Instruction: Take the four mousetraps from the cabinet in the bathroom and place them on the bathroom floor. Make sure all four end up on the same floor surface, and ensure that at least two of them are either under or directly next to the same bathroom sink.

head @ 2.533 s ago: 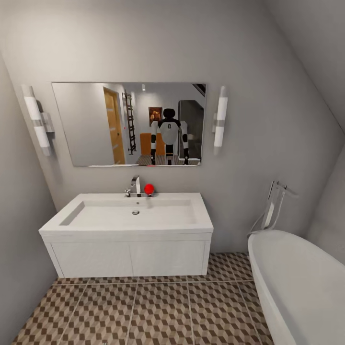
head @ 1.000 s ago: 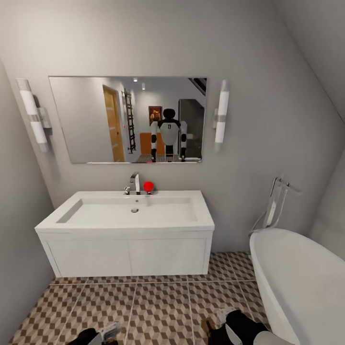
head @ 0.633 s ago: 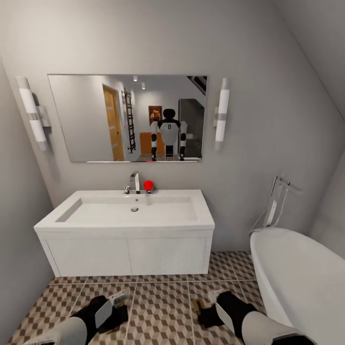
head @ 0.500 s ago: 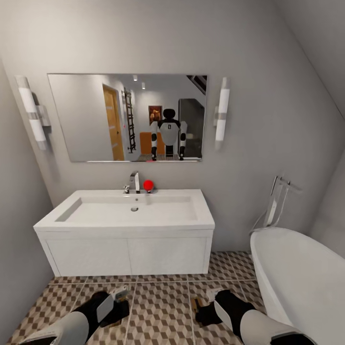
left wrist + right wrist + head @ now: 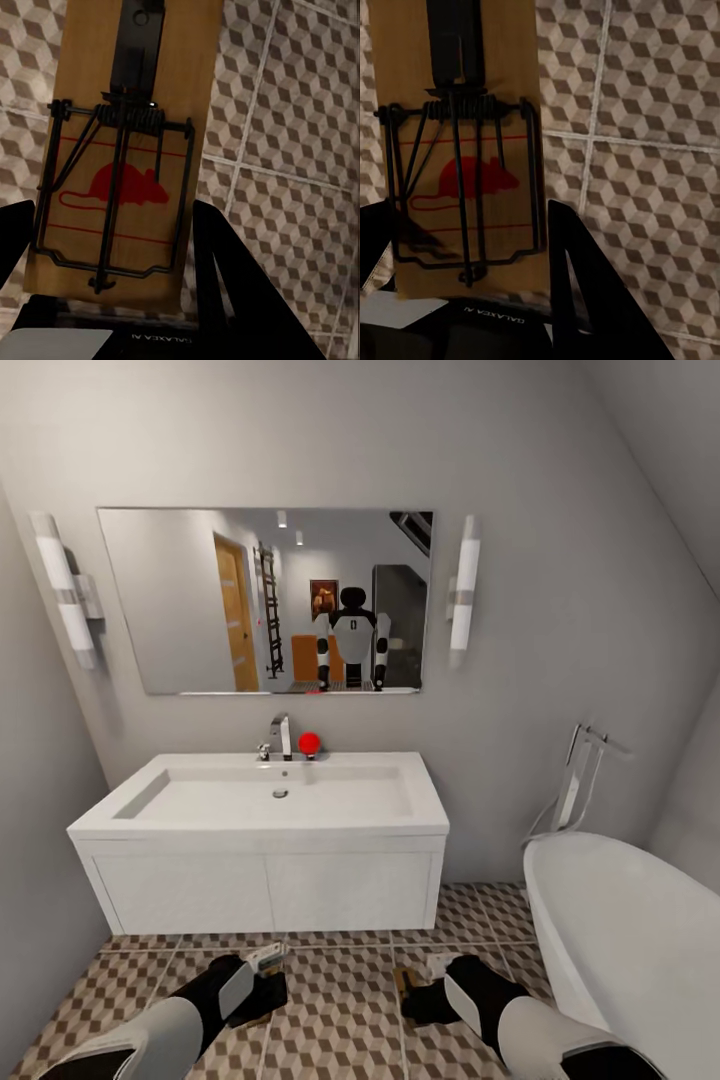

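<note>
Each gripper carries one mousetrap, a tan board with dark wire and a red mouse mark. In the left wrist view, one mousetrap (image 5: 120,150) sits between the fingers of my left gripper (image 5: 112,206), which is shut on it. My right gripper (image 5: 465,204) is shut on the other mousetrap (image 5: 465,142). Both hang low over the cube-patterned bathroom floor (image 5: 340,1020). In the head view, my left gripper (image 5: 268,966) and my right gripper (image 5: 412,988) are in front of the white bathroom sink (image 5: 270,800). The cabinet is in view.
A white oval bathtub (image 5: 630,940) fills the right side, with a chrome tap stand (image 5: 575,785) behind it. A grey wall (image 5: 40,900) closes the left. A mirror (image 5: 265,600) above the sink reflects the robot. A red ball (image 5: 309,741) sits by the tap.
Both arms have come up into the head view from the bottom edge and reached forward toward the sink, each with a mousetrap. The camera has shifted slightly closer.
</note>
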Robot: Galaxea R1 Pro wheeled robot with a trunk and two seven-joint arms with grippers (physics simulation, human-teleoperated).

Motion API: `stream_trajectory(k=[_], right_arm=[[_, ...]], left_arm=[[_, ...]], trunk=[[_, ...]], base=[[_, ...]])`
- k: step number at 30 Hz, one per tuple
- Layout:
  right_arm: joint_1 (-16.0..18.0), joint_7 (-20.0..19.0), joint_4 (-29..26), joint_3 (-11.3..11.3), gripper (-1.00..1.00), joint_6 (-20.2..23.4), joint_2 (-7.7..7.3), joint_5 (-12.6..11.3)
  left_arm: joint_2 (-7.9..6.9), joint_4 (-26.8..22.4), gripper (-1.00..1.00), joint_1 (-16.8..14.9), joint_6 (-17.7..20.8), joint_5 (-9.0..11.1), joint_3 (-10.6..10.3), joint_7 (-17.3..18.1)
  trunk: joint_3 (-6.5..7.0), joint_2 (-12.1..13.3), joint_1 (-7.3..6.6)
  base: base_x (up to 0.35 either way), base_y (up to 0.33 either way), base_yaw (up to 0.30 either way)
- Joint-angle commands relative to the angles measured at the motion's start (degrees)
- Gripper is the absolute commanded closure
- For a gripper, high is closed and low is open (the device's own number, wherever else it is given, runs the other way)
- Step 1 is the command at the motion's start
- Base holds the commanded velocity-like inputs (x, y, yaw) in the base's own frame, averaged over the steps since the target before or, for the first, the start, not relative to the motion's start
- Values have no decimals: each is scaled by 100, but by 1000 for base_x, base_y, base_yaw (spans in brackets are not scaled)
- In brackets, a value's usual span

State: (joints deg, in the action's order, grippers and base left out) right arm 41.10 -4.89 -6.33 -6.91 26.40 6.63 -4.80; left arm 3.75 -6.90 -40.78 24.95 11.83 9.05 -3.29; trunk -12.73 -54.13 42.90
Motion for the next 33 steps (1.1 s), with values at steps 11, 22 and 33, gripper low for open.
stream_trajectory(k=[11, 22, 33], right_arm=[[12, -3, -10, -54, 100, -23, 120, -325], [12, -2, -188, -61, 100, -44, 174, -351], [12, 2, -308, -72, 100, -37, 189, -343]], left_arm=[[447, -13, 100, -194, 28, -361, -242, -27], [526, 58, 100, -211, -5, -625, -378, 1], [530, 80, 100, -211, -16, -637, -399, 11]], trunk=[[-206, -448, 243], [-404, -890, 485], [-601, -1331, 726]], base=[[0, 0, 0], [0, 0, 0], [0, 0, 0]])
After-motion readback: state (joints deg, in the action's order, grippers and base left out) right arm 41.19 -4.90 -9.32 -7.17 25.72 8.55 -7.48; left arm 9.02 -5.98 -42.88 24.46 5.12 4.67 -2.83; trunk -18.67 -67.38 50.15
